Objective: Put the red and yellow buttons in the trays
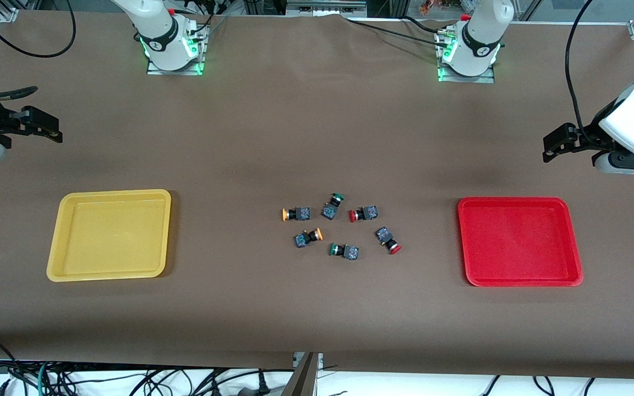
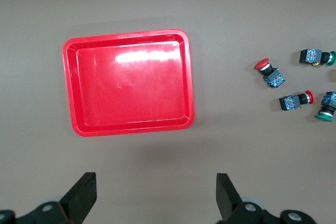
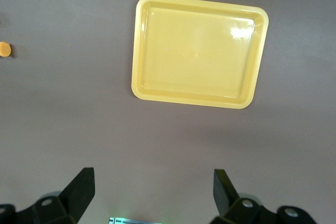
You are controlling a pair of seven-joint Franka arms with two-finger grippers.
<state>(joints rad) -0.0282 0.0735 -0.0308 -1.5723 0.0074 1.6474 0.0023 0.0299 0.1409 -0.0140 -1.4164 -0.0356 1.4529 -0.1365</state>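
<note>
So: six buttons (image 1: 342, 228) clustered mid-table between yellow tray (image 1: 58, 250) and red tray (image 1: 519, 282), both empty. Left gripper (image 2: 156, 195) and right gripper (image 3: 151, 192) wait high, fingers apart, nothing held — sorting unstarted.

Six buttons (image 1: 340, 226) between yellow tray (image 1: 110, 235) and red tray (image 1: 519, 242)

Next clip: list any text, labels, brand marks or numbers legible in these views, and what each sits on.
No readable text in any view.
Round dark badges on the two arm bases: a mark shows, too small to read.
Button bodies, e.g. the red button: patterned blue faces, nothing legible.
Yellow tray and red tray: plain, no markings.
</note>
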